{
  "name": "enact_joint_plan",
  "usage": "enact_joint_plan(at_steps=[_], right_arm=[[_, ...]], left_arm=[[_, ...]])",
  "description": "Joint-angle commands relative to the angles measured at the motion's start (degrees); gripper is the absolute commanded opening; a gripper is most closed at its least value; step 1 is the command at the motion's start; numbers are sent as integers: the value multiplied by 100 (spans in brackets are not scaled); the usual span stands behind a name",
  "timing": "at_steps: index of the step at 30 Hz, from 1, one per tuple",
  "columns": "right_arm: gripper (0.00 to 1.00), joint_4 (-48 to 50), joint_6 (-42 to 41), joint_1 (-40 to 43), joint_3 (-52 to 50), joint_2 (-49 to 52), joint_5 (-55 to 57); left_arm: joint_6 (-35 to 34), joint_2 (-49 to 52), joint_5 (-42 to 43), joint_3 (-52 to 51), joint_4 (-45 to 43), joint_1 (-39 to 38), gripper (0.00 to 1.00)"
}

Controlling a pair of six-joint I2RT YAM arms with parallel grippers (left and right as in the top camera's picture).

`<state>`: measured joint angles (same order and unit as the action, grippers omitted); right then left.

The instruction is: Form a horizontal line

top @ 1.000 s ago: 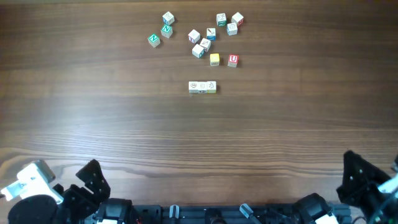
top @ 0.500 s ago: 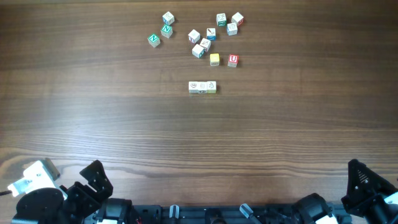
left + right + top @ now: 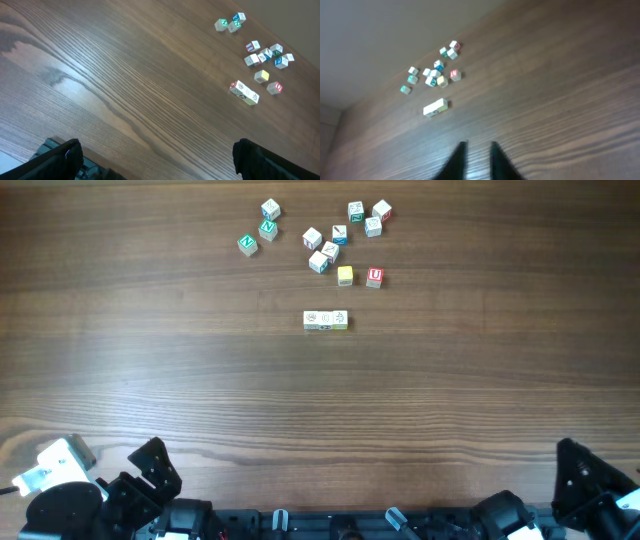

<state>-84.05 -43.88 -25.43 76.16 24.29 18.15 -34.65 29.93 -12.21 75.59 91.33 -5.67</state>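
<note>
Well ahead of both grippers, the row [image 3: 326,320] of three small pale wooden cubes lies flat on the dark, grained wooden table [image 3: 150,360]. Its long axis runs side to side across them, with the yellowish end cube toward the right arm. Loose letter cubes [image 3: 373,276] are scattered just beyond it. The left gripper [image 3: 156,147] is spread wide and empty. The right gripper [image 3: 477,146] is only narrowly parted, holding nothing.
</note>
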Motion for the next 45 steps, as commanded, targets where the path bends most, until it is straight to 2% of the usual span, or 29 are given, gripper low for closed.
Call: enact_joint_plan(at_steps=[1,2,3,4,8,11,17,20,26,29,38,43,45], right_arm=[[47,-120,-22,-9,9,-79,-17],[59,-162,-20,-9,11,-79,-15],[83,-199,-22,-9,9,-79,-15],[100,-205,-22,-9,11,-79,-17],[100,-146,-573,-9,11,-79,46],[100,-131,-1443,-9,9,-79,280],[100,-52,-1515,-9,-37,-79,1128],[100,269,-1141,-9,-208,-79,1231],[100,2192,271,249,-1425,-313,1110],[100,3392,1038,516,-2223,-616,695],[100,5488,1314,1687,-3595,-1473,68],[100,6955,2356,2387,-4153,-1530,-761],[100,7541,2505,2640,-4494,-1532,-990]], left_arm=[[-74,-35,-114,-55,7,-28,100],[-74,-35,-114,-55,7,-28,100],[-74,-35,-116,-55,7,-28,100],[-74,-35,-114,-55,7,-28,100],[-74,-35,-116,-55,7,-28,100],[-74,-35,-116,-55,7,-28,100],[-74,-35,-114,-55,7,-28,100],[-74,-35,-116,-55,7,-28,100],[-74,-35,-116,-55,7,-28,100],[-74,-35,-114,-55,7,-28,100],[-74,-35,-116,-55,4,-28,100],[-74,-35,-114,-55,7,-28,100],[-74,-35,-116,-55,4,-28,100]])
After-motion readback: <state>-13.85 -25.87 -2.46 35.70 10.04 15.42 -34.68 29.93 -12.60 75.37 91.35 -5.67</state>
